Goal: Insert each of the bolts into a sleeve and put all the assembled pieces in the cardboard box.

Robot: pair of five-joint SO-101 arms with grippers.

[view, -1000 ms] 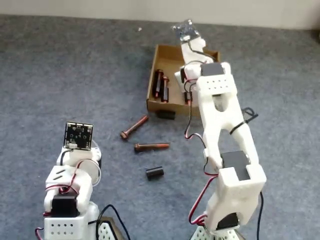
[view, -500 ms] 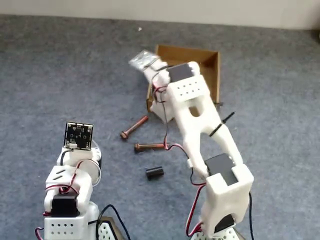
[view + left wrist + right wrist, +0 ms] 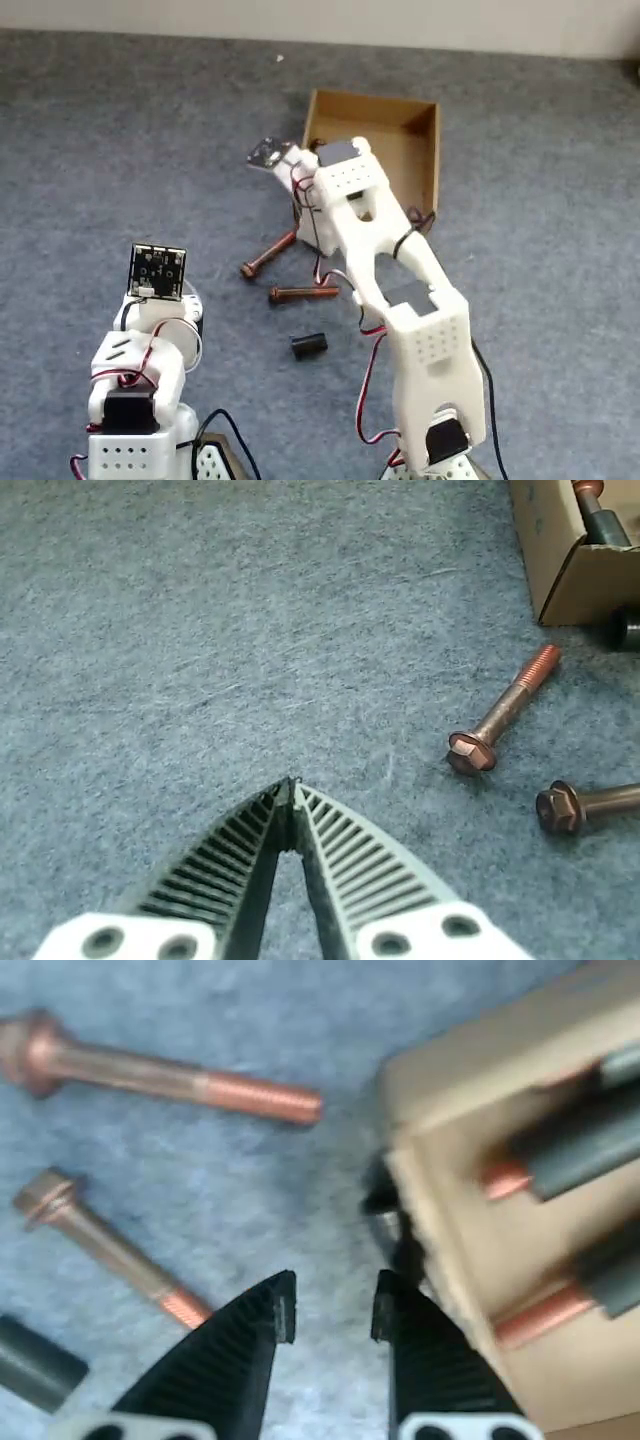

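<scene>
Two copper bolts [image 3: 268,254] [image 3: 303,293] lie on the grey carpet, with a loose black sleeve [image 3: 309,346] nearer the arms. The cardboard box [image 3: 420,120] stands at the back. My right arm [image 3: 345,195] hangs over the box's near left corner. My right gripper [image 3: 330,1308] is open and holds nothing, just above a second black sleeve [image 3: 388,1200] lying against the box wall [image 3: 470,1070]. Assembled pieces [image 3: 575,1155] lie inside the box. My left gripper [image 3: 292,792] is shut and empty, low over bare carpet, well apart from the bolts [image 3: 505,710] [image 3: 580,803].
My left arm [image 3: 150,320] sits folded at the near left. Carpet stretches open to the left of the bolts and to the right of the box. A pale wall edge [image 3: 320,20] bounds the far side.
My right arm has swung left from above the box and come down over the box's near left corner. The left arm, bolts and loose sleeve have stayed put.
</scene>
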